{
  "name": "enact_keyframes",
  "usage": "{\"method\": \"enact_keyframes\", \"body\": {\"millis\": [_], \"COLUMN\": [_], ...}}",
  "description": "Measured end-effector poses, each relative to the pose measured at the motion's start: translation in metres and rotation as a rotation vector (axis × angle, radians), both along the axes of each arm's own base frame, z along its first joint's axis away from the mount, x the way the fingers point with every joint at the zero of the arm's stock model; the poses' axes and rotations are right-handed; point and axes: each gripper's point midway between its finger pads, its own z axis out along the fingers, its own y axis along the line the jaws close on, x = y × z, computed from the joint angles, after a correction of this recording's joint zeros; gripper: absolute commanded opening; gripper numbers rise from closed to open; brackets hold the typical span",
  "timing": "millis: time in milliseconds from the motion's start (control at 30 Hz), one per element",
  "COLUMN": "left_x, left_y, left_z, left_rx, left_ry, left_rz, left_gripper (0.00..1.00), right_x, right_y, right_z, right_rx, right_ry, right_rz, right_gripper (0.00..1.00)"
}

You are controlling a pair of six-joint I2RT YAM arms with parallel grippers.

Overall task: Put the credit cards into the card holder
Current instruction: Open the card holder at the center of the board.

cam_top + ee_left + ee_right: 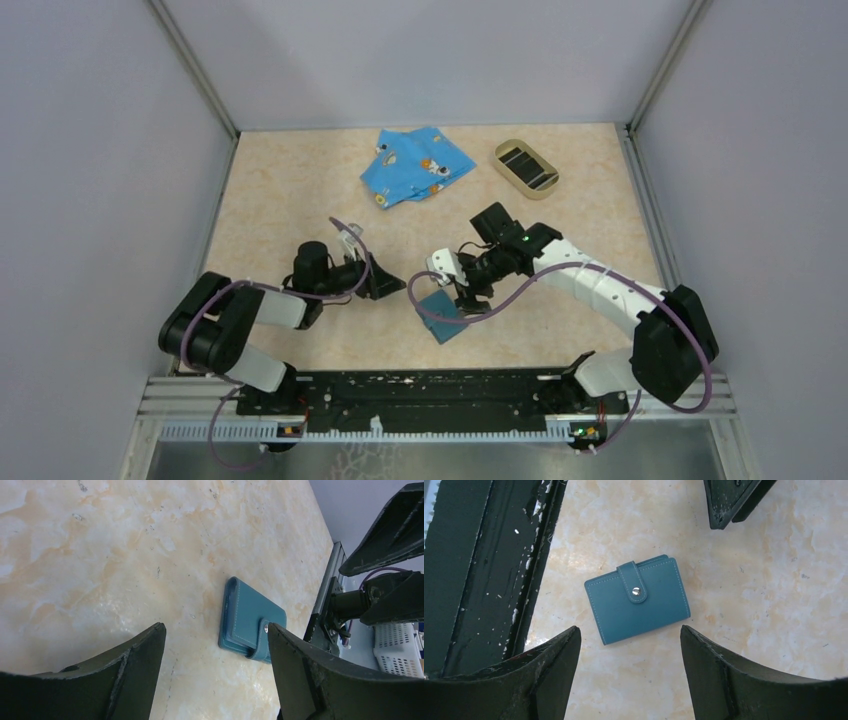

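Right tool gapes over closed card holder.

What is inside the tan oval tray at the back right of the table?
Black credit cards lie flat inside the tan tray, filling most of it. How many are stacked, and the tray floor under them, cannot be seen.

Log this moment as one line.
holder: snapped shut, lying flat | cards: in tray | left fingers: open, empty | right fingers: open, empty, above holder
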Motion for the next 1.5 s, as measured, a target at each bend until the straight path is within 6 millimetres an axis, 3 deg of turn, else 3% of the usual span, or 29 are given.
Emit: {"method": "enact_keyframes", "body": {"millis": [500,867,1167,1500], "left_x": [0.019,0.044,0.007,-0.010], "left_y": [-0.011,-0.034,-0.058,-0.077], "left_z": [-0.026,-0.026,-0.033,-0.039], "left_rx": [0.141,0.265,0.283,0.349], "left_ry": [0.100,0.085,0.128,0.151], "left_rz": [-0.002,-0.035,-0.198,-0.264], "left_gripper": [0.70,0.61,0.48,0.47], "right_x": [0.003,0.003,0.002,0.002], "right_y": [0.001,0.001,0.001,0.001], "right_z": [-0.003,-0.003,-0.003,-0.006], "right_rx": [-0.003,-0.003,-0.003,-0.007], "right_ry": [-0.006,-0.005,-0.004,0.008], "right_rz": [-0.005,-0.005,-0.004,-0.002], "right_gripper": [0.72,0.72,0.72,0.72]}}
